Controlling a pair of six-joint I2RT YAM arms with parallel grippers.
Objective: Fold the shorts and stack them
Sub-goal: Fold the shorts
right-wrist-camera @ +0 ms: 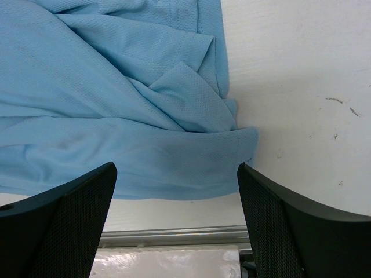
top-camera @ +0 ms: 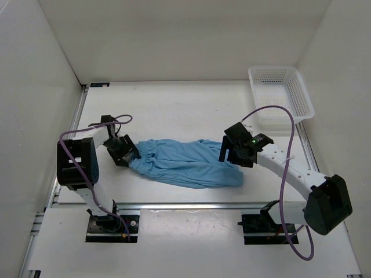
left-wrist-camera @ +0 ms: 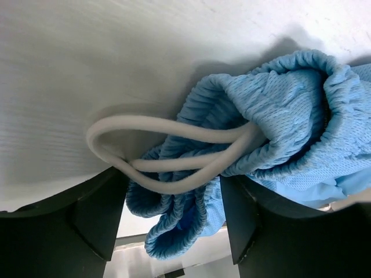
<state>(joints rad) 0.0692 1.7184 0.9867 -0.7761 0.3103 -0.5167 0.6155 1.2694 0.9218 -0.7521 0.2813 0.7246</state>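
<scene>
As both arms bend inward, left end effector point(top-camera: 125, 153) and right end effector point(top-camera: 229, 154) gape over the shorts point(top-camera: 185, 163).

Inspector: Report any text, label, brand, number or sign legible in your views.

Arm: Nothing legible. From overhead and from both my wrists I find no readable marking on the shorts point(top-camera: 185, 162), the basket point(top-camera: 302, 92) or the tabletop point(top-camera: 174, 110).

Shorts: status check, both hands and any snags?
Left hand open around waistband. Right hand open above leg hem. Shorts unfolded, lying between hands. Drawstring loop against left hand: snag risk.
</scene>
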